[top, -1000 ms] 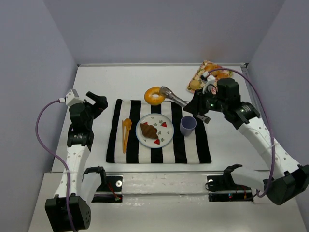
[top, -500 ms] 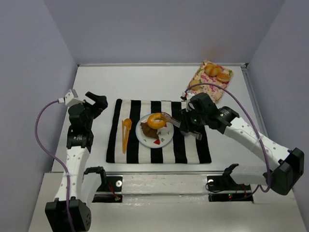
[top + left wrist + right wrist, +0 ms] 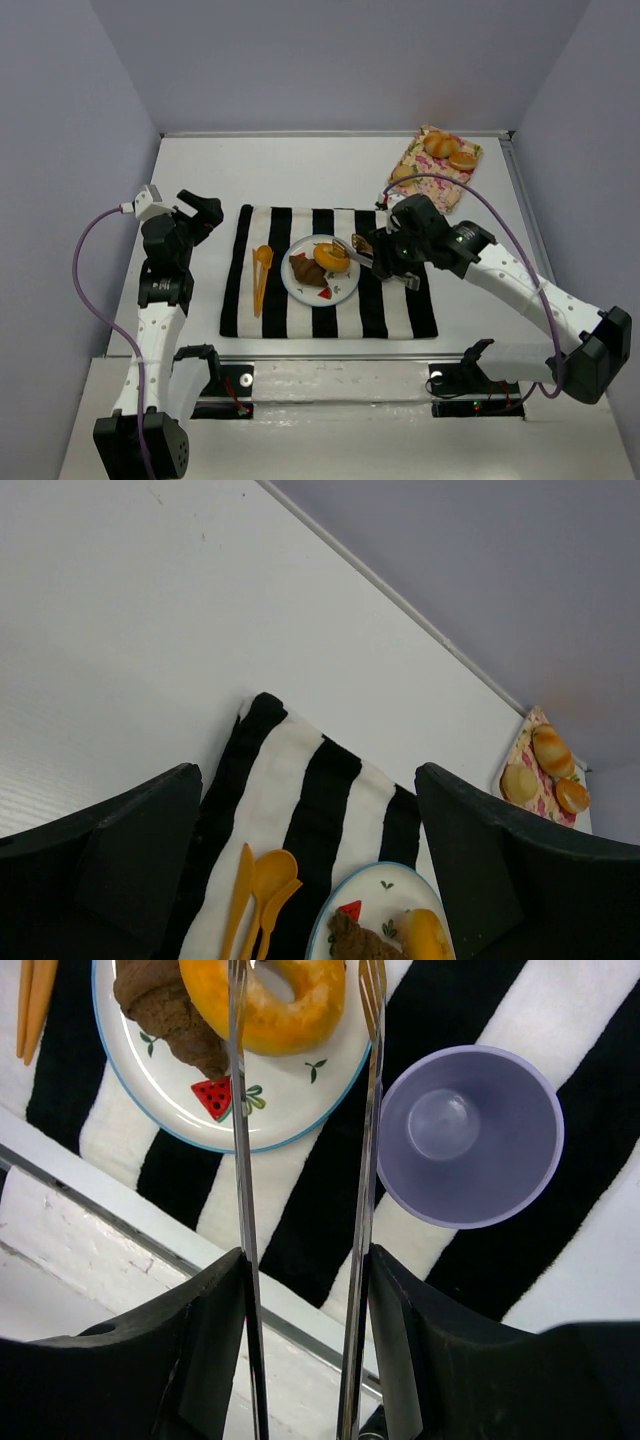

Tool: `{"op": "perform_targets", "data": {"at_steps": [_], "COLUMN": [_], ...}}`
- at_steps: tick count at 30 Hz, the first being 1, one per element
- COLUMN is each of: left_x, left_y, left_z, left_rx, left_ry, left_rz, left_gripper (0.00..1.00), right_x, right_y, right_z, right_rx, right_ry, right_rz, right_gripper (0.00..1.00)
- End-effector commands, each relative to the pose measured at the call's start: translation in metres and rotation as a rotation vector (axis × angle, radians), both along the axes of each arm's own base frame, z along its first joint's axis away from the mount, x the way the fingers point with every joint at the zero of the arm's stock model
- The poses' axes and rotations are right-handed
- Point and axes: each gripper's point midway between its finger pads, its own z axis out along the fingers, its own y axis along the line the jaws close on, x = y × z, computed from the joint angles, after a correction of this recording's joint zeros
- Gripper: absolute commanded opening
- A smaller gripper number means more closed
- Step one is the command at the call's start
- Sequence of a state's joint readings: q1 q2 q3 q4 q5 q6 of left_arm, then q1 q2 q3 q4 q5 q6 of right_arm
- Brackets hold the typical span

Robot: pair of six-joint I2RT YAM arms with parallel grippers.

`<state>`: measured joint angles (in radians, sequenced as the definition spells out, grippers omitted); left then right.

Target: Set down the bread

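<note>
The bread, a golden ring-shaped bun (image 3: 331,257), sits low over the right part of the white plate (image 3: 345,288), next to a brown croissant (image 3: 306,270). My right gripper (image 3: 397,254) is part open around metal tongs (image 3: 356,249). The tong tips flank the bun. The right wrist view shows the bun (image 3: 275,1010) between the tong arms (image 3: 238,1160), over the plate (image 3: 290,1110), with my right gripper (image 3: 305,1272) holding the tongs. I cannot tell whether the tips still squeeze the bun. My left gripper (image 3: 200,212) is open and empty beside the striped mat's left edge, and it also shows in the left wrist view (image 3: 305,780).
A black-and-white striped mat (image 3: 390,310) lies under the plate. Orange plastic cutlery (image 3: 261,275) lies left of the plate. A purple cup (image 3: 470,1135) stands right of the plate, under my right arm. A patterned tray with several buns (image 3: 440,160) is at the back right.
My right arm carried the bun in the tongs from behind the mat forward and down onto the plate beside the croissant. The left arm has not moved.
</note>
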<state>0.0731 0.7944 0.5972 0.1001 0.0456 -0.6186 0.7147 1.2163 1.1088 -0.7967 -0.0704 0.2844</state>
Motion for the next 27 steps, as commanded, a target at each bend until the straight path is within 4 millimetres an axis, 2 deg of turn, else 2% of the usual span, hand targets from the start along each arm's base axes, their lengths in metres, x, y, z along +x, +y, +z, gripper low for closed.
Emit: {"op": "perform_targets", "data": {"at_steps": [1, 5, 6, 8, 10, 13, 16, 17, 20, 21, 24, 25, 27], "left_x": [0.001, 0.002, 0.002, 0.002, 0.002, 0.002, 0.002, 0.003, 0.003, 0.003, 0.003, 0.003, 0.004], "left_y": [-0.005, -0.005, -0.005, -0.005, -0.004, -0.005, -0.004, -0.004, -0.004, -0.003, -0.001, 0.000, 0.000], "left_z": [0.015, 0.014, 0.013, 0.013, 0.013, 0.014, 0.014, 0.014, 0.013, 0.013, 0.013, 0.012, 0.012], "left_rx": [-0.002, -0.001, -0.002, -0.002, 0.000, 0.000, 0.002, 0.002, 0.004, 0.007, 0.012, 0.013, 0.012], "left_ry": [-0.054, -0.054, -0.053, -0.053, -0.053, -0.056, -0.056, -0.054, -0.051, -0.049, -0.044, -0.043, -0.043], "left_rz": [-0.025, -0.024, -0.024, -0.025, -0.023, -0.024, -0.021, -0.021, -0.022, -0.019, -0.009, -0.002, -0.002], "left_gripper": [0.99, 0.99, 0.99, 0.99, 0.99, 0.99, 0.99, 0.99, 0.99, 0.99, 0.99, 0.99, 0.99], "right_x": [0.011, 0.025, 0.032, 0.041, 0.055, 0.080, 0.108, 0.126, 0.151, 0.168, 0.196, 0.206, 0.220], "right_y": [0.004, 0.000, -0.001, -0.004, -0.012, -0.030, -0.054, -0.070, -0.091, -0.102, -0.105, -0.114, -0.117], "right_z": [0.040, 0.065, 0.079, 0.094, 0.113, 0.129, 0.135, 0.132, 0.119, 0.109, 0.087, 0.081, 0.071], "right_rx": [0.057, 0.077, 0.094, 0.111, 0.120, 0.100, 0.088, 0.075, 0.028, -0.013, -0.044, -0.054, -0.057], "right_ry": [-0.112, -0.198, -0.238, -0.285, -0.357, -0.419, -0.437, -0.430, -0.407, -0.389, -0.331, -0.315, -0.288], "right_rz": [-0.020, -0.076, -0.112, -0.158, -0.247, -0.368, -0.455, -0.496, -0.542, -0.565, -0.557, -0.573, -0.571], "right_gripper": [0.53, 0.49, 0.47, 0.44, 0.41, 0.41, 0.41, 0.41, 0.42, 0.43, 0.46, 0.47, 0.47]}}
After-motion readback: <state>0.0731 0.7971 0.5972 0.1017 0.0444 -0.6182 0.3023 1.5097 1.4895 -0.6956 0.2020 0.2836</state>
